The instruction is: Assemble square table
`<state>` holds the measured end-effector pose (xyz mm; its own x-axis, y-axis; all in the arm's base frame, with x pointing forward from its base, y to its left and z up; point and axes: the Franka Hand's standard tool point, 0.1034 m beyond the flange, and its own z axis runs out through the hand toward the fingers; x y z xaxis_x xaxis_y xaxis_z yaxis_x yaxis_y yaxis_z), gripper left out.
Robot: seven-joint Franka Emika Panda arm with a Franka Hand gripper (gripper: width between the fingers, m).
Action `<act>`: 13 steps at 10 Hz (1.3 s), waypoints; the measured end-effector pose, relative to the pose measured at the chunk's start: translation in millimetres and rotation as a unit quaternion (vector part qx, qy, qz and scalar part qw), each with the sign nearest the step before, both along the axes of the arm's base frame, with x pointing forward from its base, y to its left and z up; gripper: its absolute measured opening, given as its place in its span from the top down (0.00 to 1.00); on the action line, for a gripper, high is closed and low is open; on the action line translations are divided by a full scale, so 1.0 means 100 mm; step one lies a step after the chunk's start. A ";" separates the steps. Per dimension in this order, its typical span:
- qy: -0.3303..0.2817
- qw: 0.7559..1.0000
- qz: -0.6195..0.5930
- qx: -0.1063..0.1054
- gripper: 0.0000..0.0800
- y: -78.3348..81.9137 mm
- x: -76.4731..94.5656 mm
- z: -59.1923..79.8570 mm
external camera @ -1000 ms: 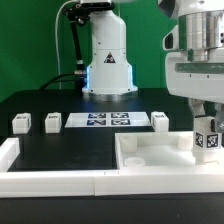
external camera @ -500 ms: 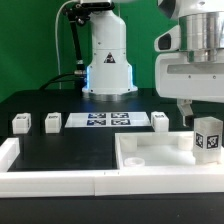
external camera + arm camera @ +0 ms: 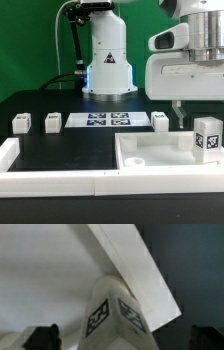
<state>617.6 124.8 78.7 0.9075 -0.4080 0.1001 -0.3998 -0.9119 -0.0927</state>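
Observation:
The square table's white slab (image 3: 150,160) lies at the exterior view's right, rim up. One tagged leg block (image 3: 208,135) stands upright in its near right corner. My gripper (image 3: 200,110) hangs just above that leg, open and holding nothing. In the wrist view the leg (image 3: 115,308) rises from the corner of the slab (image 3: 50,269) between my dark fingertips (image 3: 42,337), with a clear gap on each side. Three more leg blocks stand on the black table: two at the left (image 3: 20,124) (image 3: 52,122) and one near the middle (image 3: 160,121).
The marker board (image 3: 108,120) lies flat between the loose leg blocks. White border rails run along the front (image 3: 50,182) and the left edge (image 3: 8,150). The robot's base (image 3: 108,60) stands behind the marker board.
My gripper opened and let go of the leg in the slab's corner. It then stayed where it was. The leg stays upright.

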 end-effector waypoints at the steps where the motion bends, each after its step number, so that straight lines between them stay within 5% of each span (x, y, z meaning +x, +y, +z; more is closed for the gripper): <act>1: -0.001 1.000 0.024 -0.003 0.19 0.00 0.00 0.00; 8: -0.009 0.969 0.242 -0.041 0.23 -0.07 0.01 0.00; 10: -0.009 0.970 0.238 -0.040 0.64 -0.07 0.01 0.00; 13: -0.008 0.974 0.223 -0.038 0.64 -0.07 0.01 0.00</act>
